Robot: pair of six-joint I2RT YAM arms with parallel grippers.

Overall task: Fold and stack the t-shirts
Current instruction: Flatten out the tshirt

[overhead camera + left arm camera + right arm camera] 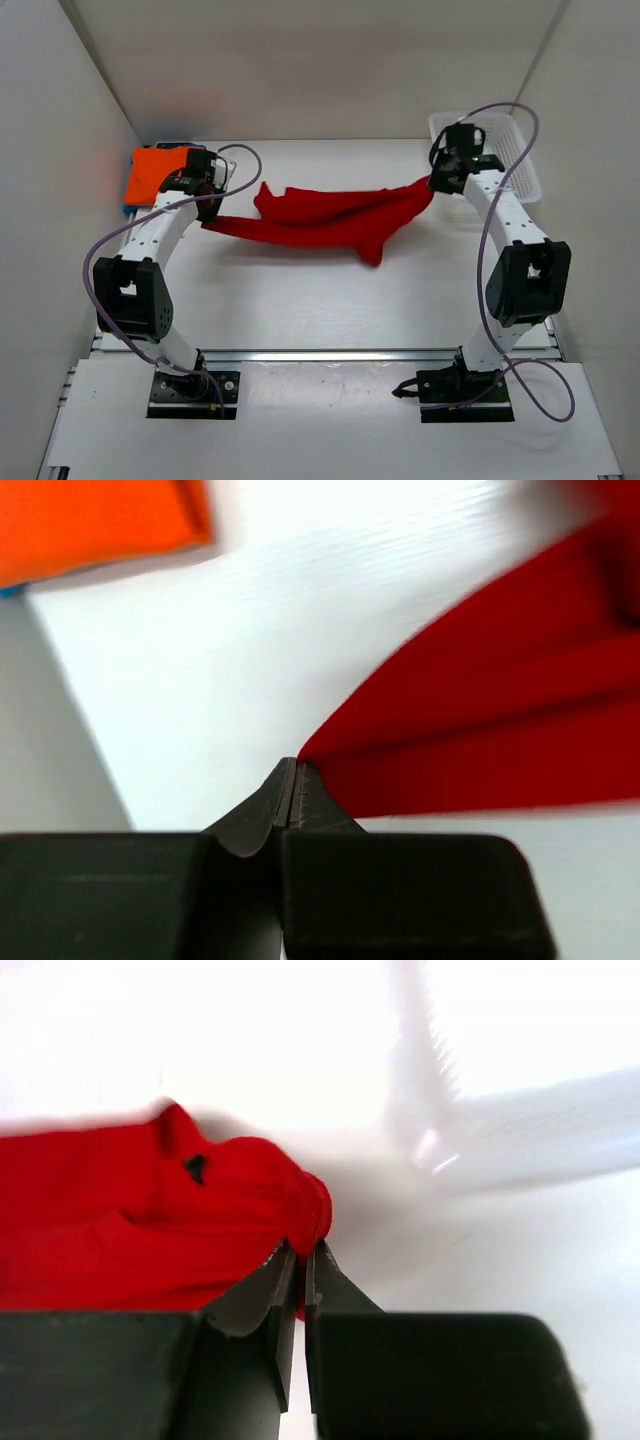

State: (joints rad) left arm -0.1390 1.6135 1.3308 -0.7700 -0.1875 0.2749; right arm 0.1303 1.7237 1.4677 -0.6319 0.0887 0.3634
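While the red shirt (330, 218) was stretched between both arms over the worktop (320, 300), the left hand (207, 208) was clamped on its left end and the right hand (437, 183) was pinched closed on its right end, beside the basket (528, 165). The folded orange shirt (158, 170) lay far left, near the left hand.

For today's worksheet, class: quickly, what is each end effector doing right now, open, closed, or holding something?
Left end effector: closed, pinching one end of the red t-shirt.
Right end effector: closed, pinching the other end of it.
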